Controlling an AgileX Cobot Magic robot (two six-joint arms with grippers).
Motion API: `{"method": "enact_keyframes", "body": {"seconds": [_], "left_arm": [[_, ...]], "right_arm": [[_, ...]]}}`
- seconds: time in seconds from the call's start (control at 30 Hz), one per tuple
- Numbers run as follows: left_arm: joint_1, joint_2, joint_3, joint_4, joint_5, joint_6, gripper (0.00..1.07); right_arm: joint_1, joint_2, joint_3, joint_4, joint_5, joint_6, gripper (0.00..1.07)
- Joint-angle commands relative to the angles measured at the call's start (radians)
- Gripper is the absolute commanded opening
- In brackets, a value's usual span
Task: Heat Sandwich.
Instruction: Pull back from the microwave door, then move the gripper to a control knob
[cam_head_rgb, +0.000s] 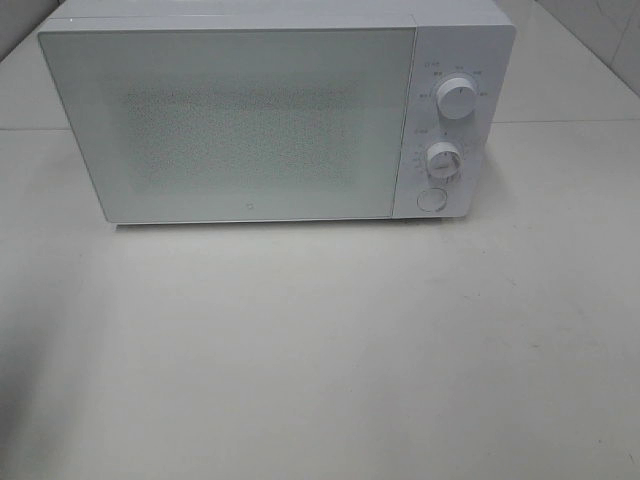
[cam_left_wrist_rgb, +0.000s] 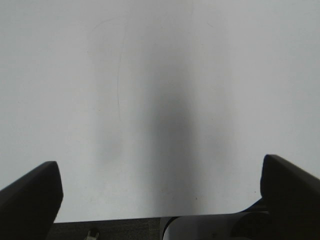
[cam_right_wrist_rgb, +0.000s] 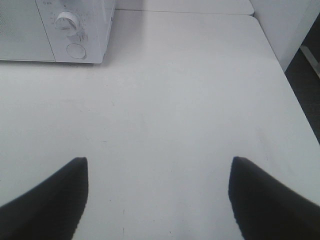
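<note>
I see no sandwich. Microwave (cam_head_rgb: 250, 120) shut, 12 o'clock; only right gripper (cam_right_wrist_rgb: 159, 162) faces it. Right gripper, left gripper (cam_left_wrist_rgb: 159, 167): jaws wide apart, empty.

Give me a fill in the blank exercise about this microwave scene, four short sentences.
1. The microwave door is ____.
2. Its panel carries ____ knobs above a round button.
3. The left gripper and right gripper have jaws standing ____, holding nothing.
4. The microwave stands on a ____ table.
Missing words: closed; two; open; white.
</note>
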Motion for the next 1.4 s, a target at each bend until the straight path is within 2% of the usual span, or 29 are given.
{"method": "enact_keyframes", "body": {"seconds": [0.03,0.33,0.67,0.83,1.17,1.4], "left_arm": [[0.004,-0.109,0.056,-0.021,0.021,-0.006,1.03],[0.004,-0.322,0.134,-0.012,0.099,-0.009,1.03],[0.004,-0.642,0.135,-0.002,0.097,-0.017,1.03],[0.004,-0.75,0.135,-0.002,0.097,-0.017,1.03],[0.003,-0.938,0.135,-0.003,0.097,-0.017,1.03],[0.003,-0.934,0.135,-0.001,0.097,-0.017,1.03]], "right_arm": [[-0.006,-0.026,0.001,-0.002,-0.009,-0.005,0.76],[-0.006,-0.026,0.001,-0.002,-0.009,-0.005,0.76],[-0.006,-0.026,0.001,-0.002,-0.009,-0.005,0.76],[-0.006,-0.026,0.001,-0.002,-0.009,-0.005,0.76],[-0.006,-0.026,0.001,-0.002,-0.009,-0.005,0.76],[-0.006,-0.025,0.001,0.0,-0.009,-0.004,0.76]]}}
